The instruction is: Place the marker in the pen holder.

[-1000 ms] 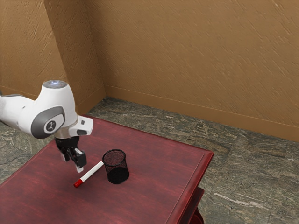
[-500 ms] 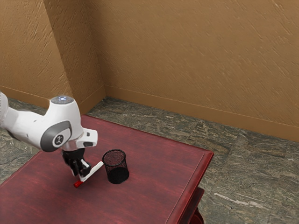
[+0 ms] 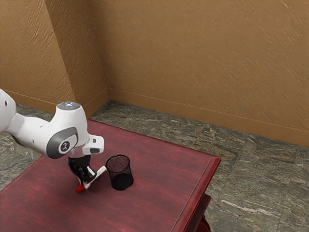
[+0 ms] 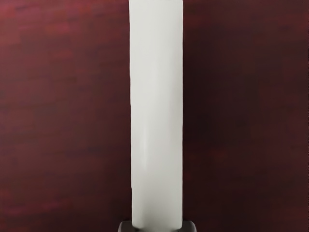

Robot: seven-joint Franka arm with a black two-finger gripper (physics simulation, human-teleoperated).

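Observation:
My gripper (image 3: 84, 184) is down at the table, shut on the marker (image 3: 100, 172) near its red cap (image 3: 80, 188). The marker's white end points toward the black mesh pen holder (image 3: 120, 172), which stands upright beside it. Seen from the wrist, the marker's white barrel (image 4: 157, 106) runs straight between the two dark fingertips of the gripper (image 4: 157, 226), one against each side. Part of the barrel is hidden behind the fingers in the exterior view. Whether the marker touches the table, I cannot tell.
The dark red wooden table (image 3: 159, 193) extends around the holder, with its edge (image 3: 198, 188) toward the exterior view's right. A brown wall (image 3: 203, 63) rises beyond the stone floor (image 3: 246, 164).
My hand has come down and toward the exterior view's right onto the marker, and the fingers have closed around it. The pen holder has stayed where it was.

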